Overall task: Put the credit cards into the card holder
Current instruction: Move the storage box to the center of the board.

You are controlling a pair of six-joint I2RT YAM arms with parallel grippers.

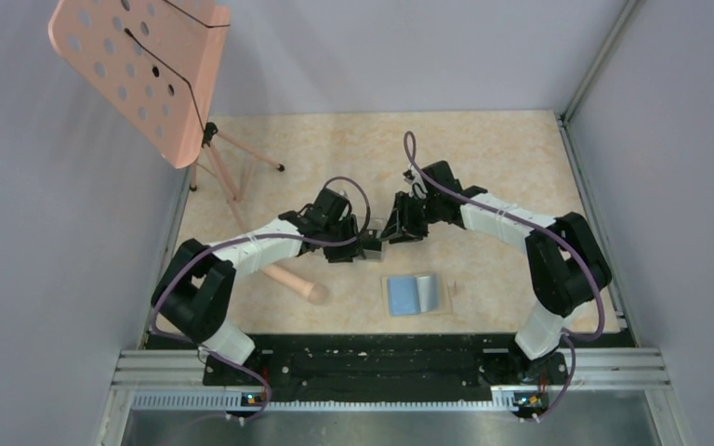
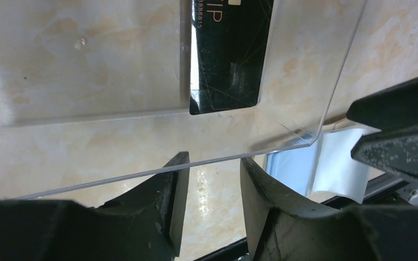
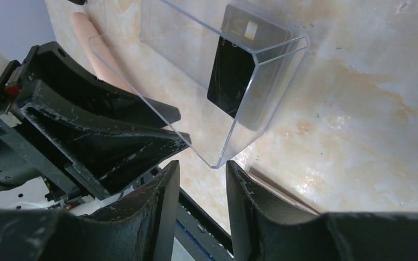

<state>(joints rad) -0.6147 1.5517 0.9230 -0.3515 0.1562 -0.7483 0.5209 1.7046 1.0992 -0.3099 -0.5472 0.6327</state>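
Credit card point(image 2: 228, 54), black with lettering along its length, sits inside the clear box point(image 2: 87, 70) out in mid-table. From the left wrist its long axis points straight away from the fingers, a short end nearest them. From the right wrist the credit card leans on the box's end wall, and clear walls stand between it and both grippers. Left gripper point(image 2: 212, 163) has its jaws partway apart, with the box's edge lying across the tips. Right gripper point(image 3: 201, 166) shows a narrow gap, and a box corner pokes at it. I can't tell whether either is pinching. Nearer the arm bases and apart from the box, the card holder point(image 1: 409, 295) lies flat, blue-grey face up. A rounded wooden pole point(image 1: 297, 284) lies beside the left arm, and a perforated pink stand point(image 1: 139, 65) is far left.
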